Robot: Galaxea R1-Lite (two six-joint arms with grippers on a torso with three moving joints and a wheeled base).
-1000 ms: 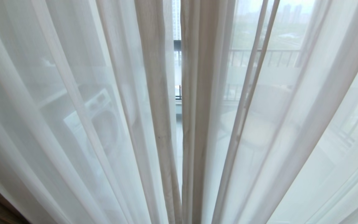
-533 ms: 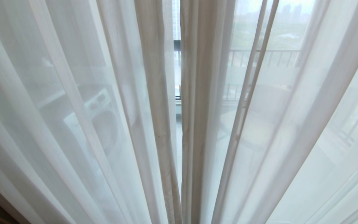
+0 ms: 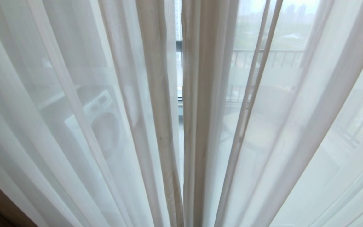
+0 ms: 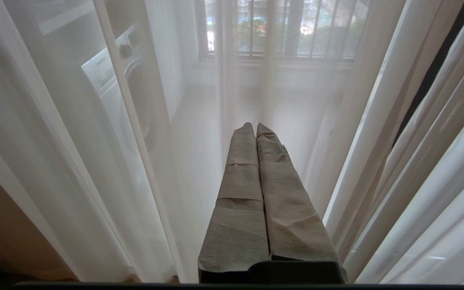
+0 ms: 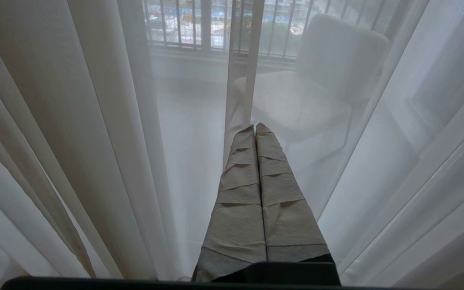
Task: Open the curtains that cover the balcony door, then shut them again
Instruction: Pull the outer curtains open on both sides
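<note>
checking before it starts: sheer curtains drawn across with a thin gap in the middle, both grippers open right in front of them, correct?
Not quite: both wrist views show the left gripper and right gripper shut. The sheer curtains are drawn, with a thin middle gap.

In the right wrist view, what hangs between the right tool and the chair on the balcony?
Only the sheer curtain: the shut right tool points at it, and the chair shows blurred through the fabric.
</note>
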